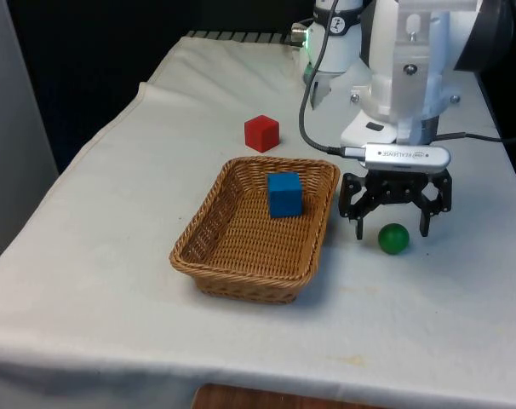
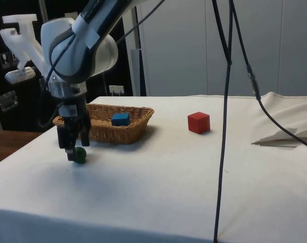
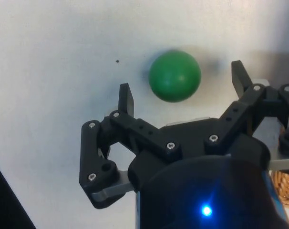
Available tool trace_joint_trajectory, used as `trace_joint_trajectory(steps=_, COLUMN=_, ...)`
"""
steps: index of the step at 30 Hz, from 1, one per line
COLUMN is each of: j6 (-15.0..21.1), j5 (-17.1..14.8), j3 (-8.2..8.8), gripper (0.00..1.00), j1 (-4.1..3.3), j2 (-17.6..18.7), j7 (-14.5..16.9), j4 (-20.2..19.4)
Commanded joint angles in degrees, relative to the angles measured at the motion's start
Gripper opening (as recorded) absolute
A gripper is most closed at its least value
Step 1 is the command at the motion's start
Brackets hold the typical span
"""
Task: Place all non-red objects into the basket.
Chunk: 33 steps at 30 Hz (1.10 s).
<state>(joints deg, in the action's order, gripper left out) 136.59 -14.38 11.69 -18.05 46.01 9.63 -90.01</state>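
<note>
gripper (image 1: 392,223): fingers spread wide apart, nothing clamped, pointing down, tips low near the surface (image 1: 113,281)
gripper, side view (image 2: 72,147): just off the near end of the basket, tips close to the cloth
gripper, wrist view (image 3: 182,90): one finger tip on each side of the ball, gaps on both sides
green ball (image 1: 393,239): on the surface right at the fingers; wrist view (image 3: 175,76) puts it between the tips but a bit ahead of them, no contact; side view (image 2: 80,155) has it right by the tips
basket (image 1: 228,256): wicker, just beside the gripper on the front view's left, close to that finger; contact not clear
blue cube (image 1: 284,193): inside the basket, in the end nearer the gripper, sitting flat
red cube (image 1: 261,133): on the surface beyond the basket's far end, well apart from the gripper, outside the basket
</note>
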Motion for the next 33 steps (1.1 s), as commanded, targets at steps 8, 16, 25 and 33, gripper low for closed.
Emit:
trace_joint_trajectory(steps=8, j6=-0.1, j5=0.1, j3=0.17, gripper=0.12, j1=-0.11, j2=0.2, j7=-0.4, j4=0.3)
trace_joint_trajectory(steps=16, j6=-0.1, j5=0.2, j3=0.23, gripper=0.00, j1=-0.11, j2=0.2, j7=-0.5, j4=0.4)
trace_joint_trajectory(steps=25, j6=-2.5, j5=0.2, j3=1.03, gripper=0.00, j1=-0.06, j2=-2.5, j7=-0.5, j4=0.3)
trace_joint_trajectory(steps=33, j6=-4.9, j5=0.2, j3=1.83, gripper=0.00, j1=-0.06, j2=-5.0, j7=-0.7, j4=0.4)
